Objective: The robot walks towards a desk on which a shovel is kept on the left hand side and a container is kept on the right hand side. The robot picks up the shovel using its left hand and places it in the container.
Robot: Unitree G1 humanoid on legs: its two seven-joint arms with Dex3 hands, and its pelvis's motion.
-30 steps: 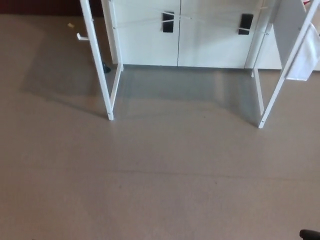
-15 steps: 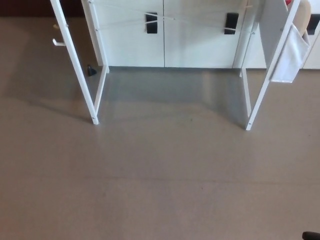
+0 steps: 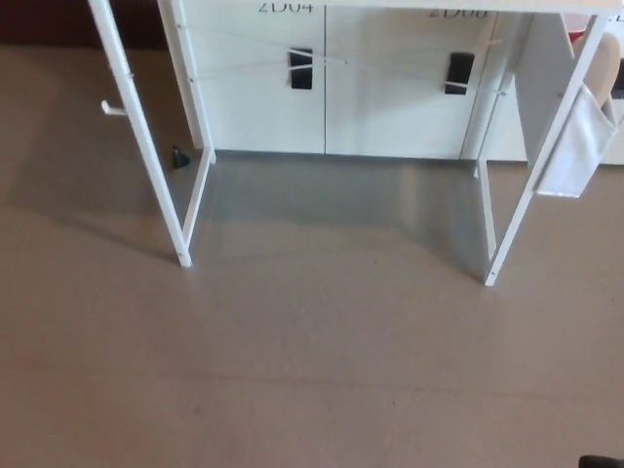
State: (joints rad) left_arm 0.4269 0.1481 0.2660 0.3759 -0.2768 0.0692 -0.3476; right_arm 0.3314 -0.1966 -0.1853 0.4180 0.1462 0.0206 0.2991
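Neither the shovel nor the container shows in the head view; the desk's top lies above the picture's upper edge. Only the desk's white frame is visible: its left front leg (image 3: 146, 156) and right front leg (image 3: 536, 175) stand on the brown floor ahead of me. A small black sliver at the bottom right corner (image 3: 600, 460) looks like part of my right hand, too little to read. My left hand is out of the picture.
White cabinet doors (image 3: 331, 88) with black handles (image 3: 301, 68) stand behind the desk. A white fabric pocket (image 3: 575, 146) hangs off the desk's right side. A small black object (image 3: 179, 156) lies on the floor by the left rear leg.
The whole picture has shifted: the camera moved, and the desk's legs now sit lower in the picture and a little further left than a second ago.
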